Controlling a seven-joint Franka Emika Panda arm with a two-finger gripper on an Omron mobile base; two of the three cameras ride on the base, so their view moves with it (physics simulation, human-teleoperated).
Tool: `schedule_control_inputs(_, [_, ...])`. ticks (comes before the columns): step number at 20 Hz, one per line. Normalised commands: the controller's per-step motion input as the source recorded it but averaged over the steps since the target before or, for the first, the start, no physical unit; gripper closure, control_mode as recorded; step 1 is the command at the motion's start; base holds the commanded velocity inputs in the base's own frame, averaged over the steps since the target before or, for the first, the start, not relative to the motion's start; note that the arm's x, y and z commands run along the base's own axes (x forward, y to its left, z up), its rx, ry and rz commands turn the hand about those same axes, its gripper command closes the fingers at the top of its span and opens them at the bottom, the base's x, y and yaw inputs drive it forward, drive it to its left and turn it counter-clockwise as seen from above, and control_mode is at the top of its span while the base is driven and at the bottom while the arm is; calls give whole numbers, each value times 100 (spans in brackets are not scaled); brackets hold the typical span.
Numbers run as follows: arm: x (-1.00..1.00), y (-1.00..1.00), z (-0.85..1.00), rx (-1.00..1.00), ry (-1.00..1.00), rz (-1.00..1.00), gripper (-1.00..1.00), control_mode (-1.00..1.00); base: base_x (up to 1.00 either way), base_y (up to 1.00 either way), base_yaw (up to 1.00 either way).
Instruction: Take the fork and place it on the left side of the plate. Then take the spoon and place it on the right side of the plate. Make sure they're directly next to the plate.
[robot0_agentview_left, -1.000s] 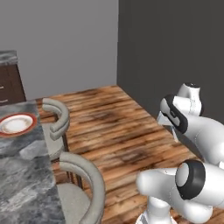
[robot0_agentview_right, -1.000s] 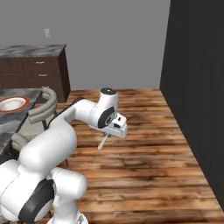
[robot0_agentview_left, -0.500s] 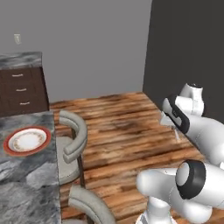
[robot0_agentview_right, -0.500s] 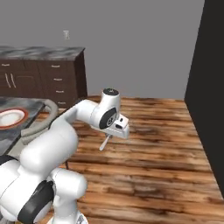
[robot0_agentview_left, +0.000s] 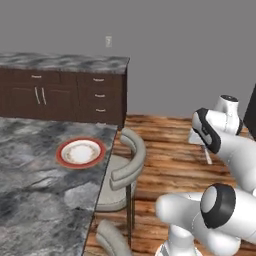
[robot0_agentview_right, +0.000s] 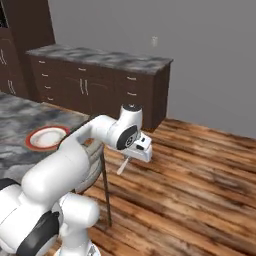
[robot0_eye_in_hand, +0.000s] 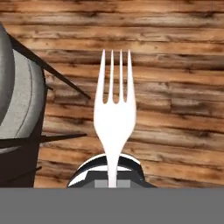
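change: whole scene shifted across both base views vs a sec ago, so the base drove/turned, not the things. plate (robot0_agentview_left: 80, 152) went from the far 9 o'clock edge of the left base view to nearer mid-frame; a dark cabinet run (robot0_agentview_left: 65, 95) came into sight behind.
pincer: pincer (robot0_agentview_right: 131, 159) shut narrow on the fork (robot0_eye_in_hand: 113, 118), same grip as a sec ago, no slip seen.
fork: hand view had it tines toward 12 o'clock, handle clamped at 6, hanging over wood floor (robot0_eye_in_hand: 175, 87), not over the surface yet. in right base view it poked down toward 7 o'clock from the hand.
plate: flat on the grey marble surface (robot0_agentview_left: 35, 200), near its 3 o'clock edge, bare marble all round it.
spoon: couldn't find it.
meaning: judged as carry leg of step 1; fork not placed, spoon step untouched.
edges: surface edge and two grey chairs (robot0_agentview_left: 129, 165) sat betw. arm and plate, chair backs right at the edge.
room: open floor round the arm; free marble at plate's 9 o'clock for the fork. prob. must go over the chair backs, not through.
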Motion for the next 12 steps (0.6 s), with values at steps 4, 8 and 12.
schedule_control_inputs(4, [0,0,0,0,0,0,100,100,23,-8,89])
schedule_control_inputs(8, [0,0,0,0,0,0,100,100,3,-2,93])
schedule_control_inputs(12, [0,0,0,0,0,0,100,100,1,-2,90])
